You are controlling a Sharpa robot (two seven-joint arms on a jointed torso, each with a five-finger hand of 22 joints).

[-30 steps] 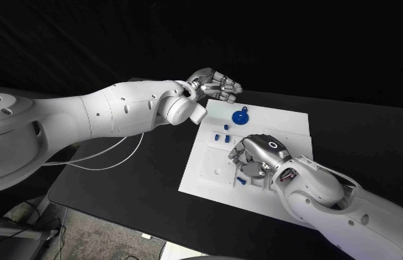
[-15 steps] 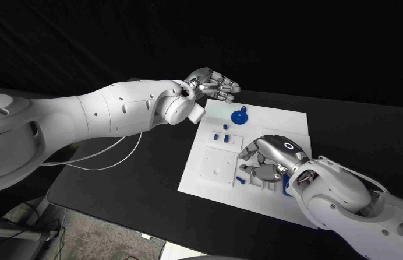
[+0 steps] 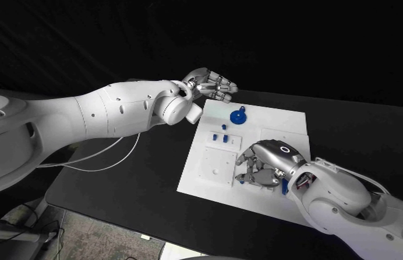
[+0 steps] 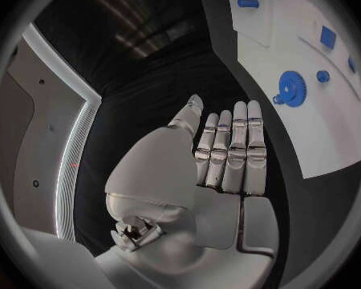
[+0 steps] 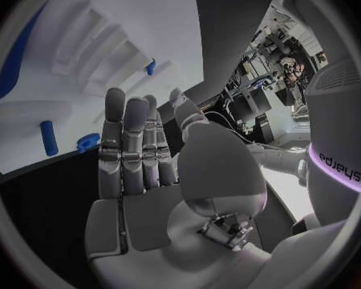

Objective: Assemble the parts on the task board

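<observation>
The task board [image 3: 252,133] lies mid-desk [image 3: 126,178], a blue gear [image 3: 239,118] at its twelve o'clock end. The right hand [image 3: 264,165] hovers at the board's six o'clock side — fingers loose, grasping nothing (small blue parts [image 3: 220,137] lie nearby). The left hand [image 3: 212,86] hovers beyond the eleven o'clock corner — released, fingers partly curled.

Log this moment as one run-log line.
left robot hand: partly open, raised beyond task board | right robot hand: nearly closed, over board's near part | blue gear: untouched

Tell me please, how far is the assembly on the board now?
Early stage, as far as I can judge. The blue gear and small blue parts lie loose on the task board. The right hand hovers over the board's near part, holding nothing visible. The left hand waits, empty, beyond the far edge.
</observation>
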